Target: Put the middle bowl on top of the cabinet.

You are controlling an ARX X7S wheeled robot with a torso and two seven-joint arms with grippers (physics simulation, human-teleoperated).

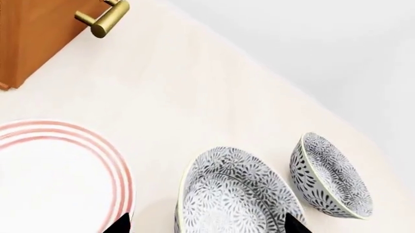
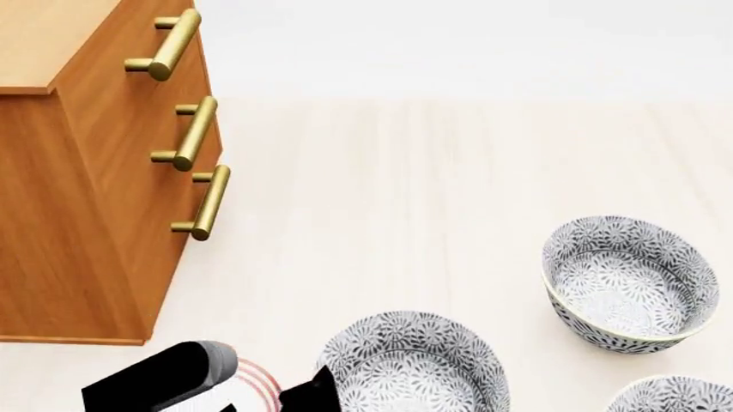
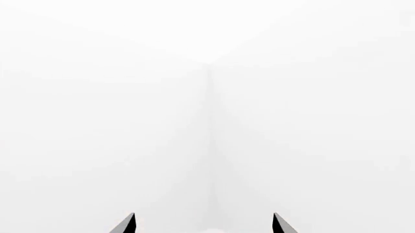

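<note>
Three leaf-printed bowls stand on the pale tabletop. The middle bowl (image 2: 414, 369) (image 1: 233, 194) lies just right of my left gripper (image 2: 300, 396) (image 1: 207, 224). That gripper is open and hovers low over it, one fingertip (image 1: 120, 224) by the plate's edge, the other fingertip (image 1: 295, 224) over the bowl's far side, holding nothing. The orange-brown cabinet (image 2: 81, 197) (image 1: 32, 39) stands at the left with brass handles (image 2: 192, 133). My right gripper (image 3: 204, 224) is open, empty, facing blank white, and does not show in the head view.
A white plate with red rings (image 1: 52, 174) (image 2: 261, 382) lies left of the middle bowl, partly under my left arm (image 2: 160, 378). A second bowl (image 2: 630, 283) (image 1: 331, 174) sits further right, and a third bowl (image 2: 675, 396) at the lower right edge.
</note>
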